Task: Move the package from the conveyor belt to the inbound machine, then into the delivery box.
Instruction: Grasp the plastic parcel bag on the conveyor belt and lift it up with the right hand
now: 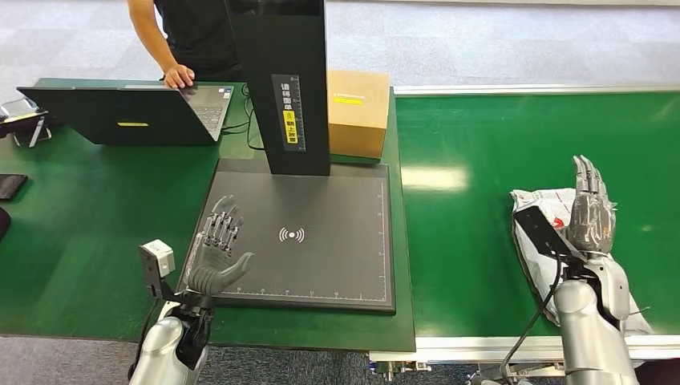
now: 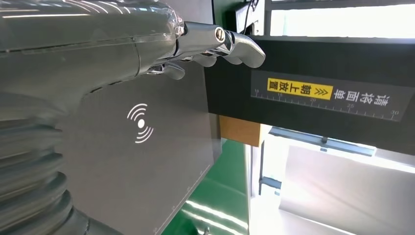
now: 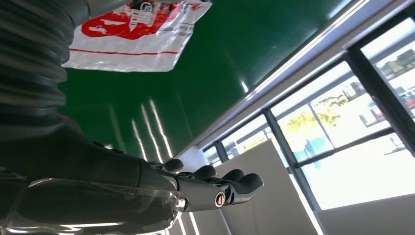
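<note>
Right now the package point(image 1: 536, 210), a white plastic mailing bag with a red print, lies flat on the green conveyor belt point(image 1: 473, 241) at the robot's right, near the belt's front edge. Part of it is hidden under the right arm; the right wrist view shows one corner of the bag point(image 3: 139, 34) on the green surface.

Above the bag hangs the right hand point(image 1: 592, 210), fingers stretched out straight and close together, pointing away from the robot. It holds nothing. Whether the palm touches the bag cannot be told from the head view; in the wrist view the hand point(image 3: 195, 188) is apart from the visible corner of the bag.

To the left of the belt sits the scanner point(image 1: 309, 233), a flat dark plate with a white wireless mark, and a black post point(image 1: 285, 80) rising from its far edge with a yellow label. A brown cardboard box point(image 1: 358, 111) stands just behind the plate, beside the post.

The left hand point(image 1: 216, 253) hovers over the plate's left edge, fingers spread and straight, thumb out to the side, holding nothing. In the left wrist view its fingers point(image 2: 230, 46) curl slightly above the plate.

Farther left on the green table point(image 1: 80, 224) stands an open laptop point(image 1: 128, 112), and a person point(image 1: 188, 40) rests a hand on its keyboard.
</note>
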